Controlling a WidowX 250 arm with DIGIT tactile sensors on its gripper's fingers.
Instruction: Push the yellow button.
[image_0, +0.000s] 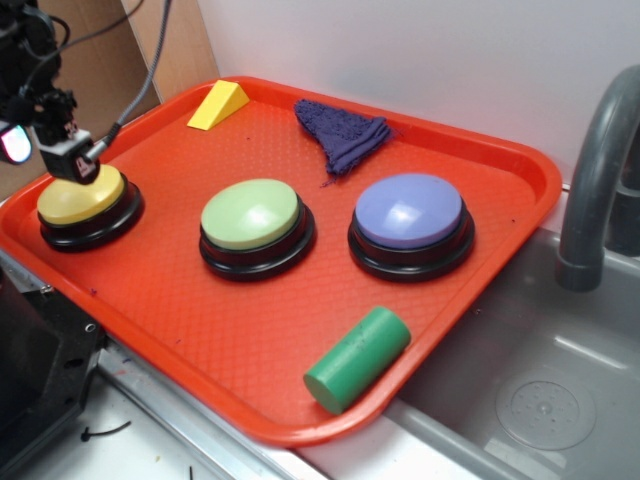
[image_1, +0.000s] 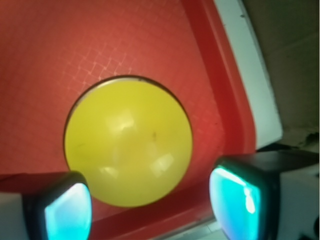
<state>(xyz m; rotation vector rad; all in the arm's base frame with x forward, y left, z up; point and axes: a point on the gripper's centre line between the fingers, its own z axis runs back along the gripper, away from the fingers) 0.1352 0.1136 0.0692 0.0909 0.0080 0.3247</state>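
The yellow button (image_0: 80, 196) is seen at the left end of the red tray (image_0: 200, 310), close to the tray's rim, on a black round base. The hand (image_0: 68, 165) is placed right over its dome, not yet touching the top. In the wrist view the two fingertips (image_1: 62, 212) are spread apart, one at each lower corner, with the yellow cap (image_1: 128, 141) between them and nothing gripped. Beside it in a row are found a light green button (image_0: 252, 215) and a purple button (image_0: 409, 211). A green cylinder (image_0: 357, 358) lies near the tray's front edge, a yellow wedge (image_0: 218, 105) and a purple cloth (image_0: 343, 134) near the back.
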